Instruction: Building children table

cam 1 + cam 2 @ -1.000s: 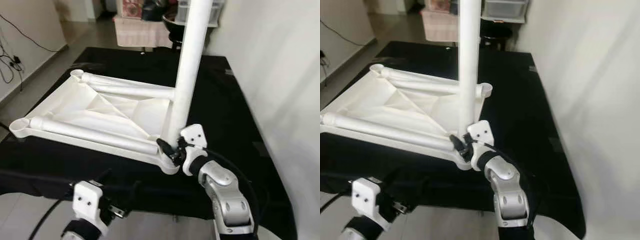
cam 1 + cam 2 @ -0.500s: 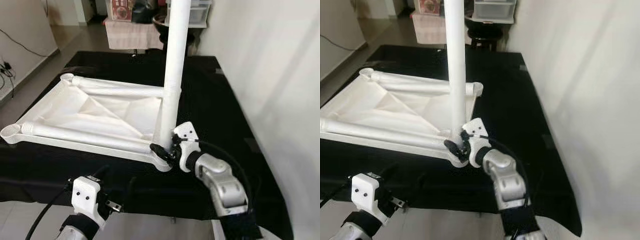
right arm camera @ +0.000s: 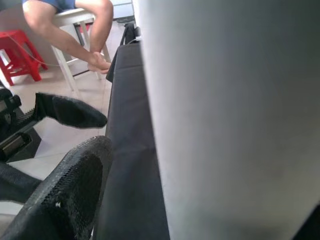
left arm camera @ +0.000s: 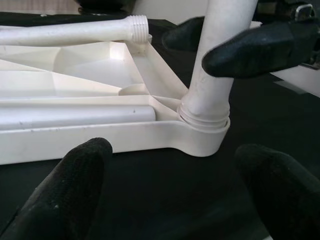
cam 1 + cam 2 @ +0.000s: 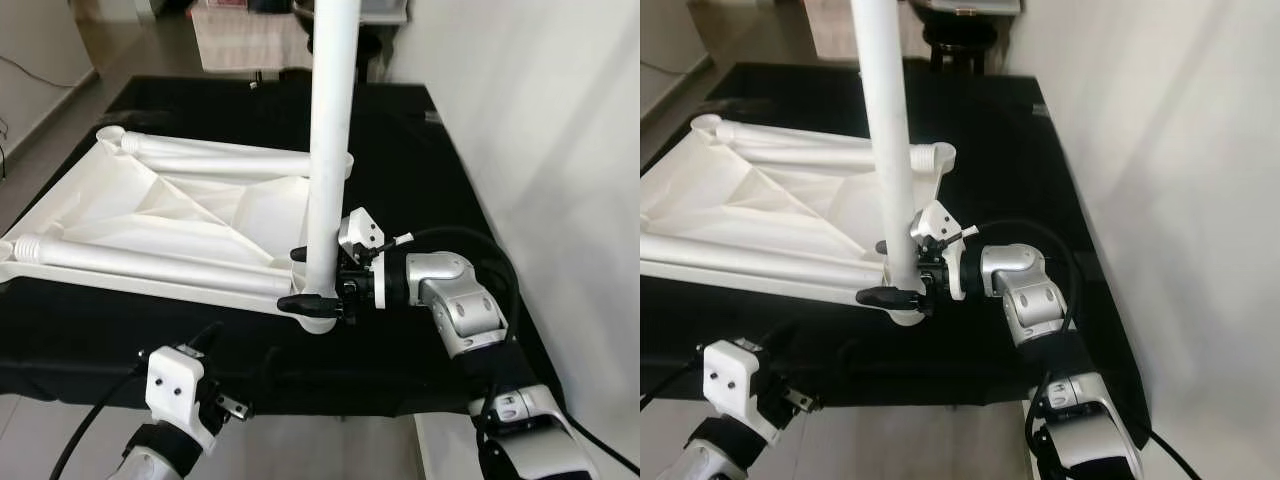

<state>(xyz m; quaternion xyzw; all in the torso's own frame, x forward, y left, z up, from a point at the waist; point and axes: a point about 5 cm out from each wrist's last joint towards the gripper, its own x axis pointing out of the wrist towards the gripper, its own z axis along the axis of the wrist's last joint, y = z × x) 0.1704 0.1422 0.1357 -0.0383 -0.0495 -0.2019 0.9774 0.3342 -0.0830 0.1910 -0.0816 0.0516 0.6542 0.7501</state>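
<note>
We are looking down on a white plastic tabletop [image 5: 190, 215] lying upside down on a black-covered surface [image 5: 440, 170], midway through assembly. On the left, our left gripper [image 4: 175, 195] is hanging low off the near edge, its jaws spread wide and empty, aimed at the near right corner socket [image 4: 204, 131]. Three loose legs [image 5: 150, 265] are lying flat inside the tray, one along the near rail and two along the far rail, apparently not yet fitted. Moving right, one upright leg [image 5: 328, 150] is standing in that corner socket, its threads showing just above the collar, so we judge it is seated but perhaps not fully tightened. Our right gripper [image 5: 305, 285] is open around the lower part of this leg, one finger on each side. By our reading, one leg is going in and the others remain. In the right wrist view a person [image 3: 75, 30] is sitting on a stool in the background.
</note>
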